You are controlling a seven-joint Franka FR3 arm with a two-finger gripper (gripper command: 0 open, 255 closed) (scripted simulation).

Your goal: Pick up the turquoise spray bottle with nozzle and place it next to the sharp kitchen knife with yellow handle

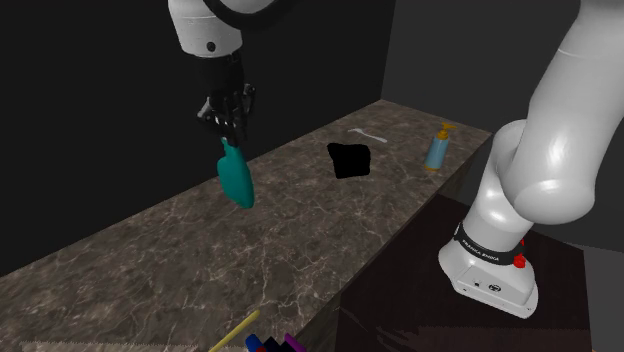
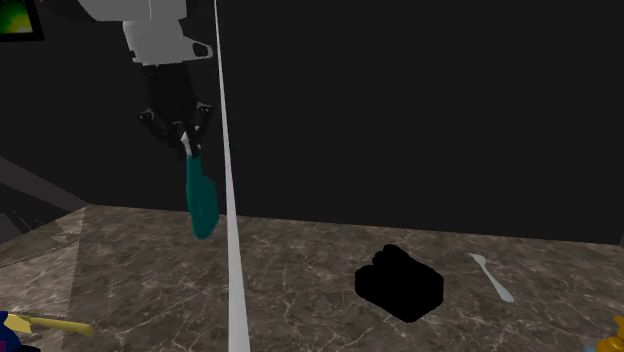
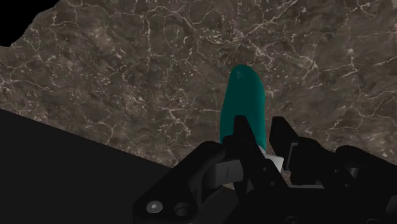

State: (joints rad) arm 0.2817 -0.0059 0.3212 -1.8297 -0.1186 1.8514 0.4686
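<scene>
Hanging from the claw is the turquoise spray bottle, gripped at its white nozzle end with the body pointing down and a bit tilted. The wrist view shows both black fingers clamped on the neck, with the teal body sticking out past them over the marble. The bottle looks clear of the bench. In the second exterior view its lower end sits against the dark wall above the bench top, so I judge the pick-up done and the carry under way. The place step is left. The knife's yellow handle lies at the near edge of the bench, at the shoulder view's bottom, well apart from the bottle; the blade is hard to make out. It also shows at the second exterior view's lower left. The bottle needs to travel toward that end, come down and be let go beside the knife. Off the route at the other end are a black block, a white spoon and a blue pump bottle.
</scene>
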